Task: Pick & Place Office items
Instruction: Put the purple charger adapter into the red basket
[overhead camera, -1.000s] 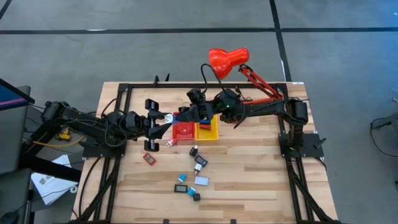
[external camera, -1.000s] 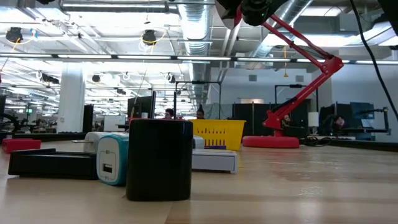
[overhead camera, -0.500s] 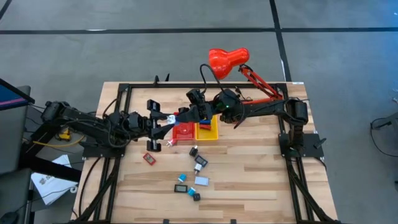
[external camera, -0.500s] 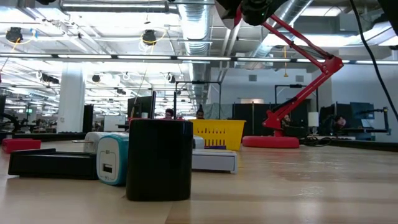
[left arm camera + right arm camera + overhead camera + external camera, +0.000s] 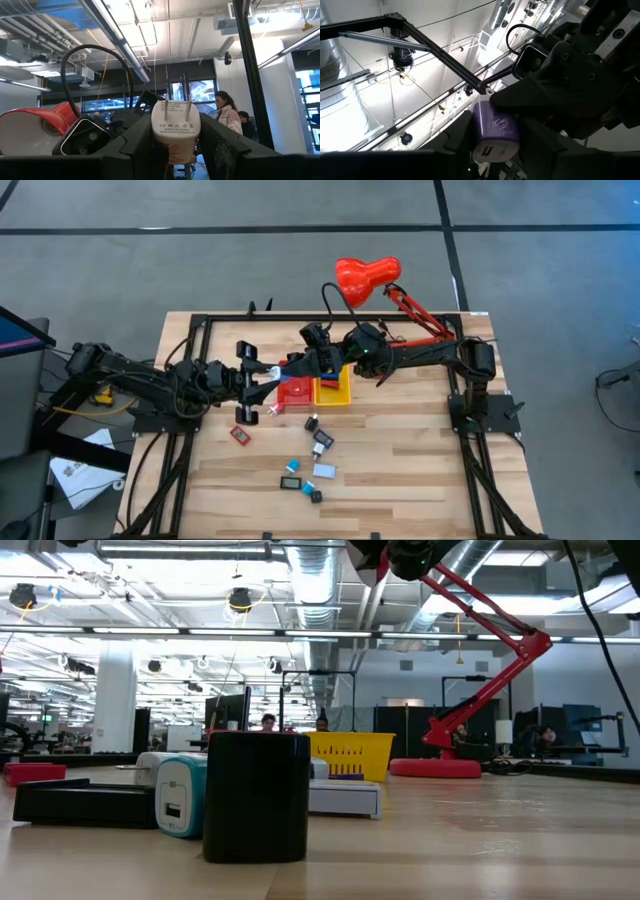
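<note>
Above the red bin point(image 5: 293, 391), the left gripper point(image 5: 268, 375) and the right gripper point(image 5: 291, 367) met fingertip to fingertip over the table point(image 5: 420, 460). Between the left gripper's fingers point(image 5: 137, 142), a white plug adapter point(image 5: 175, 126) was clamped, its two prongs and printed face towards the wrist camera. From the right wrist, a different piece showed as a purple block point(image 5: 493, 131) sitting between that gripper's own dark fingers point(image 5: 457, 132), with the left gripper just behind it; whether the right jaws pressed on it or merely flanked it could not be told. Beside the red bin stood the yellow bin point(image 5: 333, 389). Loose office items lay nearer the front edge: a red piece point(image 5: 240, 435), a black-and-white piece point(image 5: 320, 442), a light blue piece point(image 5: 324, 471) and a small black piece point(image 5: 316, 496). Behind the bins, the red desk lamp point(image 5: 366, 276) leaned out past the table's far edge.
</note>
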